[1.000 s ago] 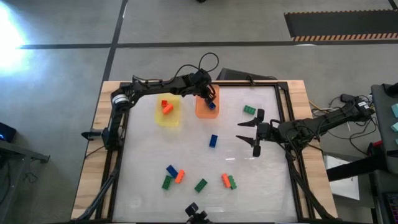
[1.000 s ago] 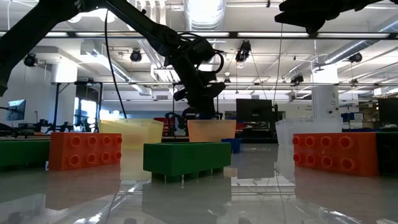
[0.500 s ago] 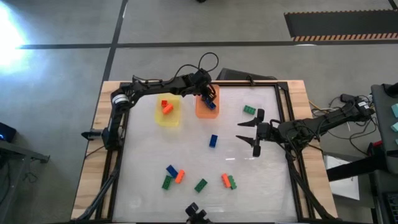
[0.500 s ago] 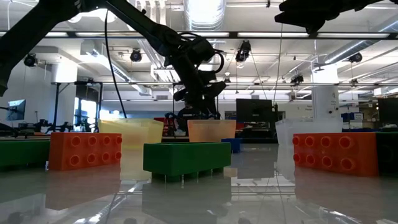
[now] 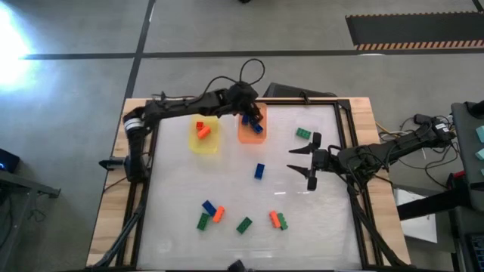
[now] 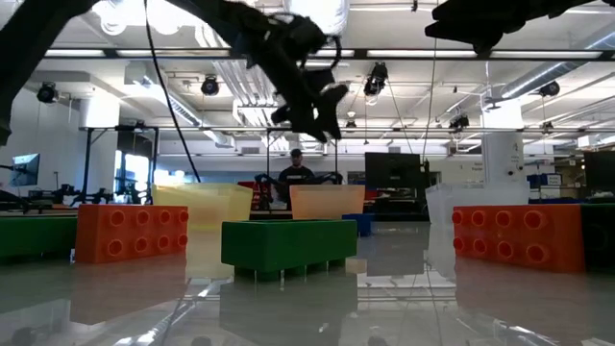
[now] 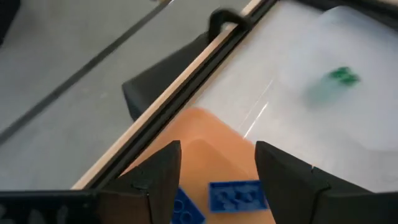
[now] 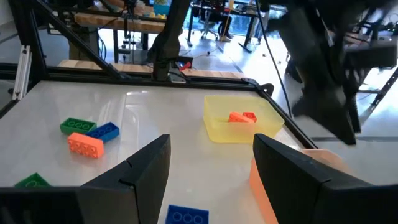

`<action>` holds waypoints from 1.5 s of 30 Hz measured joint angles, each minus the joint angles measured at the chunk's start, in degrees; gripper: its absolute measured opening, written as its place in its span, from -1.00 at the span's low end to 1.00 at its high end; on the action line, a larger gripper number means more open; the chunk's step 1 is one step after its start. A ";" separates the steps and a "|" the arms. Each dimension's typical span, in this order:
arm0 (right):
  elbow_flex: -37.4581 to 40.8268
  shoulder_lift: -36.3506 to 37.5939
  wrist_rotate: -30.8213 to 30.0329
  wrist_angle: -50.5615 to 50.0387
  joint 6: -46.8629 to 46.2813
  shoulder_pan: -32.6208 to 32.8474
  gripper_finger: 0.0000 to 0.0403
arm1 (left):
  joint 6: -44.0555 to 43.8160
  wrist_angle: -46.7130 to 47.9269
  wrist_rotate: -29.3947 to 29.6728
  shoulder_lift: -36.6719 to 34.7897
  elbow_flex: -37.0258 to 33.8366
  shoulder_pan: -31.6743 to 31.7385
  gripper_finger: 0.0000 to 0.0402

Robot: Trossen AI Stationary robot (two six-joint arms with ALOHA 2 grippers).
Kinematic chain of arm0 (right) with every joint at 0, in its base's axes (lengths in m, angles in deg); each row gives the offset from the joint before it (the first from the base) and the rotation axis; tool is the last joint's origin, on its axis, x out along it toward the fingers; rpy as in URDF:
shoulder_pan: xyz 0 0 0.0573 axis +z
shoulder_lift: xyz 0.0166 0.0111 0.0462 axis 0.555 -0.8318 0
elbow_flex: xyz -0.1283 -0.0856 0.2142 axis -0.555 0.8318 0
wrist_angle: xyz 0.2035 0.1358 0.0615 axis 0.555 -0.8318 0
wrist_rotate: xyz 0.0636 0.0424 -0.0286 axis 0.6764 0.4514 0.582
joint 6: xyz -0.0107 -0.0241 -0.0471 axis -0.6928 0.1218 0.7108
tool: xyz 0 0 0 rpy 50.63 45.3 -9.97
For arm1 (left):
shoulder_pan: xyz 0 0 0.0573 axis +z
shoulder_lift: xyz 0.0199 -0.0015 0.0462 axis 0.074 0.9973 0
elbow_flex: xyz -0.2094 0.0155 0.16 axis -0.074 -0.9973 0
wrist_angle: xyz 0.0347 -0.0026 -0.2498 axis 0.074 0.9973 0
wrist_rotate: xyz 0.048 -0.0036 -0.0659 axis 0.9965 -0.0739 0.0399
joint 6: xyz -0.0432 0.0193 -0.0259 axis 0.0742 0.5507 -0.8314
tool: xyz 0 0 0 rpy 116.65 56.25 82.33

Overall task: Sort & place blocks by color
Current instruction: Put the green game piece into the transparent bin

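Since the left gripper (image 7: pixel 217 171) hangs open and empty above the orange tray (image 5: pixel 250 130), each remaining block (image 5: pixel 259 171), light, hard and slick, probably wants pinching across its flat sides.

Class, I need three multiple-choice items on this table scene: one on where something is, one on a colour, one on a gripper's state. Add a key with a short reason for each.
1. Where is the left gripper?
A. Above the orange tray
B. Above the yellow tray
C. At the table's near edge

2. What colour are the blocks in the yellow tray?
A. Green
B. Orange
C. Blue

3. How is the right gripper?
A. Shut on a green block
B. Shut, empty
C. Open, empty

Key: 1 A, the high view shows it over the orange tray. 2 B, orange blocks lie in the yellow tray. 3 C, its fingers stand apart with nothing between them.
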 joint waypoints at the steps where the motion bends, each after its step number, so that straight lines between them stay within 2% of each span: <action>1: 0.00 0.00 0.02 -0.01 -0.19 0.00 0.09 | 0.45 0.42 -0.02 -1.41 -0.22 -0.84 -0.06; 5: 0.00 -0.02 0.00 -0.10 -0.62 0.00 0.09 | 2.99 0.35 -0.07 -7.02 -2.16 -5.51 -0.06; 9: 0.00 -0.11 0.00 -0.10 -2.09 0.00 0.09 | 4.38 -1.84 -0.03 -12.96 -7.44 -11.41 -0.06; 17: 0.00 -0.31 0.00 0.00 -6.42 0.00 0.09 | 3.97 -8.90 0.08 -24.84 -24.15 -23.01 -0.06; 25: 0.00 -1.87 0.04 2.65 -11.01 0.00 0.09 | -3.05 -19.78 0.20 -31.98 -40.14 -31.45 -0.06; 32: -1.68 -8.10 0.73 7.20 -12.90 0.54 0.09 | -3.37 -30.71 0.23 -34.07 -48.43 -33.69 -0.06; 37: -6.13 -14.52 5.50 6.56 -13.16 1.07 0.09 | -3.35 -33.13 0.30 -34.22 -50.28 -33.70 -0.06; 45: -18.50 -24.98 8.01 -10.78 -13.21 1.29 0.09 | -3.10 -32.62 0.30 -34.66 -50.45 -33.68 -0.06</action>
